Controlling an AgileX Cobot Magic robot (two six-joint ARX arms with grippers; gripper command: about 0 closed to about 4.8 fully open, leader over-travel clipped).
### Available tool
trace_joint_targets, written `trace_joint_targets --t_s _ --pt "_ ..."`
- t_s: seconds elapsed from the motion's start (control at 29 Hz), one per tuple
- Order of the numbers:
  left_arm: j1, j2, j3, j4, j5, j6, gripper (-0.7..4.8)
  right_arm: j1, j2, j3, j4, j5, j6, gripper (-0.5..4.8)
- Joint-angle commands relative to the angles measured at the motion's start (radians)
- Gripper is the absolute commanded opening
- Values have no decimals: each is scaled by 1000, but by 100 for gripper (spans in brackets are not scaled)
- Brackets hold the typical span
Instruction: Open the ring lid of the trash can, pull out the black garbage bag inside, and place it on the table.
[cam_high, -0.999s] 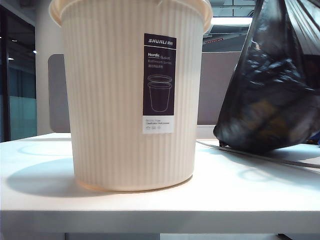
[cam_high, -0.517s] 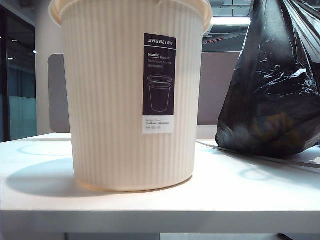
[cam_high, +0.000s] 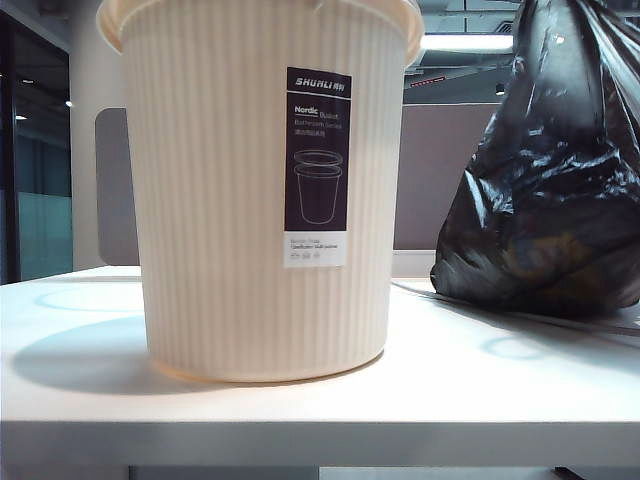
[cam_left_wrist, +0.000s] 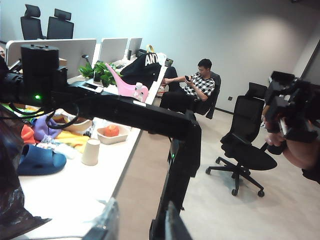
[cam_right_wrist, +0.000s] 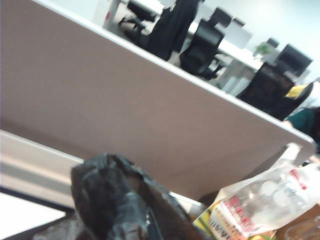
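Observation:
The cream ribbed trash can (cam_high: 265, 190) stands upright on the white table (cam_high: 320, 400), its label facing the exterior camera. To its right the glossy black garbage bag (cam_high: 550, 200) rests with its bottom on the table, and its top runs out of the frame. My right gripper (cam_right_wrist: 149, 222) is shut on the bag's bunched neck (cam_right_wrist: 112, 195), which hides the jaws. My left gripper (cam_left_wrist: 140, 225) hangs open over the table's edge with nothing between its fingers. A corner of the bag (cam_left_wrist: 9, 200) shows beside it. The ring lid is out of view.
A thin cable (cam_high: 520, 318) lies under the bag. In the left wrist view the right arm (cam_left_wrist: 130, 112) crosses above a blue slipper (cam_left_wrist: 40, 161), a paper cup (cam_left_wrist: 91, 151) and a bowl of fruit (cam_left_wrist: 112, 132). A plastic bottle (cam_right_wrist: 260, 200) lies by the grey partition (cam_right_wrist: 150, 115).
The hanging bag has swung slightly right and sunk, and its bottom now rests on the table. The trash can has not moved.

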Motion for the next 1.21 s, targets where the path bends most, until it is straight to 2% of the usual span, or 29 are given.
trace_joint_targets --t_s 0.03,0.48,0.59,0.72,0.86,0.96,1.07,1.21 --pt "0 -18 -14 10 -4 6 121 1 -5 -19 -5 -5 6 -2" --pt "0 -46 -20 4 -27 2 120 1 -5 -35 -35 0 6 1" --pt "0 -49 -20 4 -29 2 120 1 -5 -35 -55 0 6 61" --pt "0 -52 -20 -5 -30 -1 120 1 -5 -35 -74 3 6 69" --pt "0 -58 -20 -9 -30 -1 120 1 -8 -35 -89 3 6 191" --pt "0 -63 -20 -10 -30 -1 120 1 -12 -35 -103 3 6 240" --pt "0 -70 -20 -11 -30 -1 120 1 -19 -35 -117 3 6 281" --pt "0 -79 -20 -18 -45 0 120 1 -32 -35 -133 -1 8 290"
